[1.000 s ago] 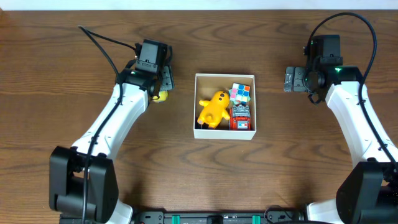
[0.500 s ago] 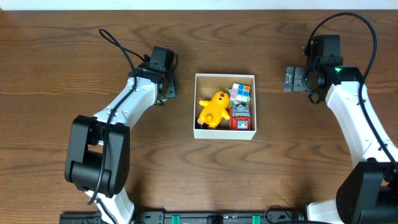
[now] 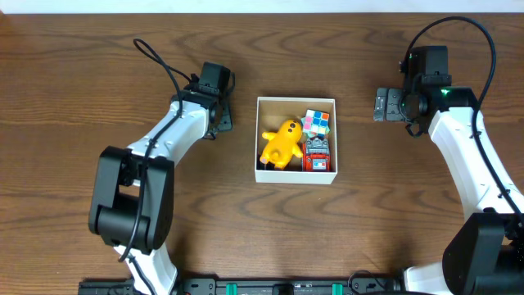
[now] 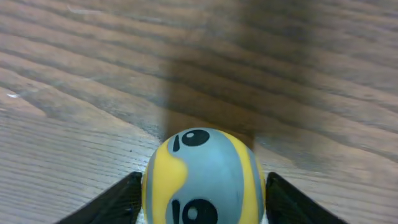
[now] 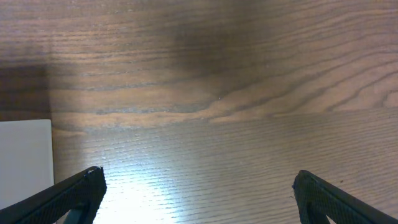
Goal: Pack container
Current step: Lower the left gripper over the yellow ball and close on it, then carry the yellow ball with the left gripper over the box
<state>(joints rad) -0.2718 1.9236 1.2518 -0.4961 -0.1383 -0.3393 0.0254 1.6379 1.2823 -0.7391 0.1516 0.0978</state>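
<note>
- The left gripper (image 4: 202,182) is closing on a round yellow and grey ball (image 4: 205,174) with painted black eyes, with one finger on each side of it.
- Seen from overhead, this gripper (image 3: 218,115) is near the middle of the desk (image 3: 82,98), just left of the box (image 3: 295,175).
- The right gripper (image 5: 199,180) is spread wide with nothing between its fingers.
- It (image 3: 383,104) is to the right of the box and clear of it.
- The box sits mid-desk and holds a yellow duck (image 3: 281,142), a puzzle cube (image 3: 316,122) and a red toy robot (image 3: 318,153).
</note>
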